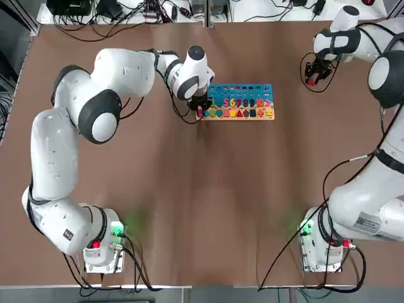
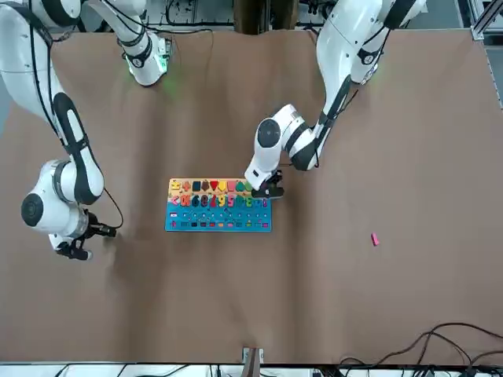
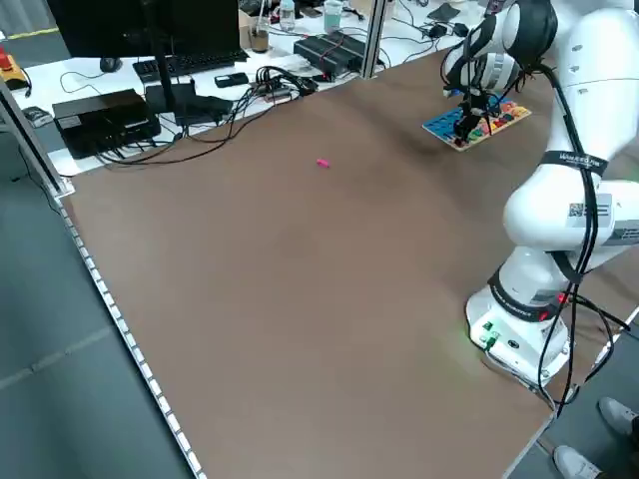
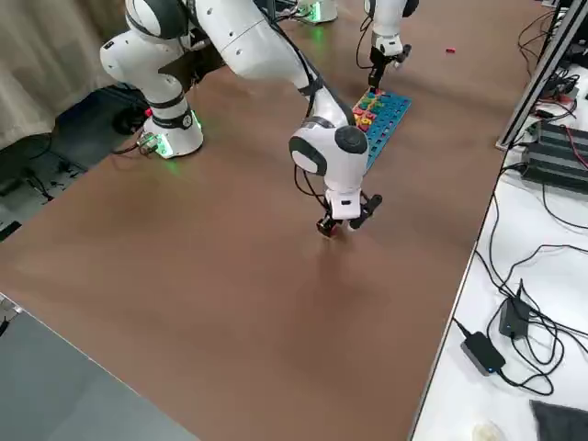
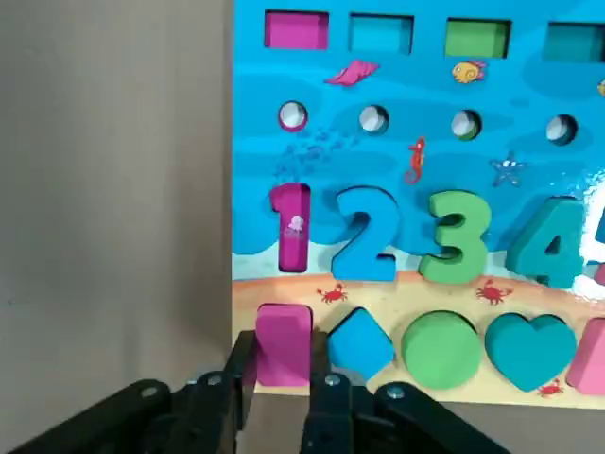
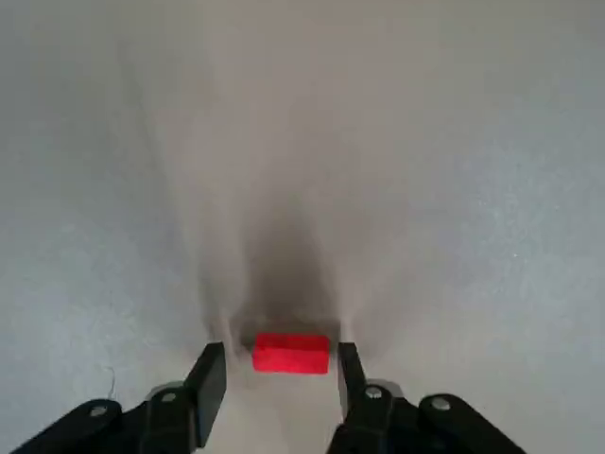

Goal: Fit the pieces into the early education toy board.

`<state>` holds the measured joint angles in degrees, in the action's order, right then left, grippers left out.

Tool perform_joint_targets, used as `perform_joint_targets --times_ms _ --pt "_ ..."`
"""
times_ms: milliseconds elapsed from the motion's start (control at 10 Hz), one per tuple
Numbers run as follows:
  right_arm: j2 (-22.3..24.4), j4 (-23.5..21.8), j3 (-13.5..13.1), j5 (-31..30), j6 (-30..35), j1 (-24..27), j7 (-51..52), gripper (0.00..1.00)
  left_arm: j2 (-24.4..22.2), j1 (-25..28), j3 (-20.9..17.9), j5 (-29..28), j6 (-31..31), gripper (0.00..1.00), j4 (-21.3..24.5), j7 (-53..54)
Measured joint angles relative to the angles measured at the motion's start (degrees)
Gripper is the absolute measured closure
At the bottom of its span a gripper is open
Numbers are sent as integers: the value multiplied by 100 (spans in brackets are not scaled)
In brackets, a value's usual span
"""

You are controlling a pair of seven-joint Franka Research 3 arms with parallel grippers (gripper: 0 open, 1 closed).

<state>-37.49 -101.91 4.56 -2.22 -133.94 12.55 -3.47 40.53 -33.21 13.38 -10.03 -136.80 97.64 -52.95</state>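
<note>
Board [image 1: 243, 103]: lying flat toward the far middle of the table [image 1: 202, 208]; blue upper part carrying coloured numerals, small round holes and a row of rectangular slots, tan lower strip carrying a pink rectangle, blue diamond, green circle and teal heart.
Pink rectangle [image 5: 283, 342]: sitting at the strip's end corner, below the pink "1"; the left fingers are standing on either side of it.
Left gripper [image 1: 201, 108]: hanging at the board's left end in the top view, jaws narrowed around the pink rectangle and pinching it.
Red piece [image 6: 291, 353]: a small red block lying on bare table near the far right corner, well apart from the board.
Right gripper [image 6: 282, 374]: pointing down over the red piece, jaws spread just wider than it, a thin gap showing on each side, so nothing is being gripped.
Pink piece [image 2: 375, 239]: lying alone on open table beyond the board's left end, well apart from both grippers.
Edges: the board's long sides are running parallel to the table's far edge; its left short edge is lying flush beside bare table in the left wrist view.
Open room: wide bare brown surface is stretching from the board toward the arm bases and between the board and the right gripper; cables and boxes are sitting past the far edge.
</note>
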Motion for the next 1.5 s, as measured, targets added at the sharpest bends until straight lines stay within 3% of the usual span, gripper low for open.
perform_joint_targets --times_ms 1500 --pt "0 147 -1 0 -2 1 44 50 6 -7 1 0 187 74 -57 -29"
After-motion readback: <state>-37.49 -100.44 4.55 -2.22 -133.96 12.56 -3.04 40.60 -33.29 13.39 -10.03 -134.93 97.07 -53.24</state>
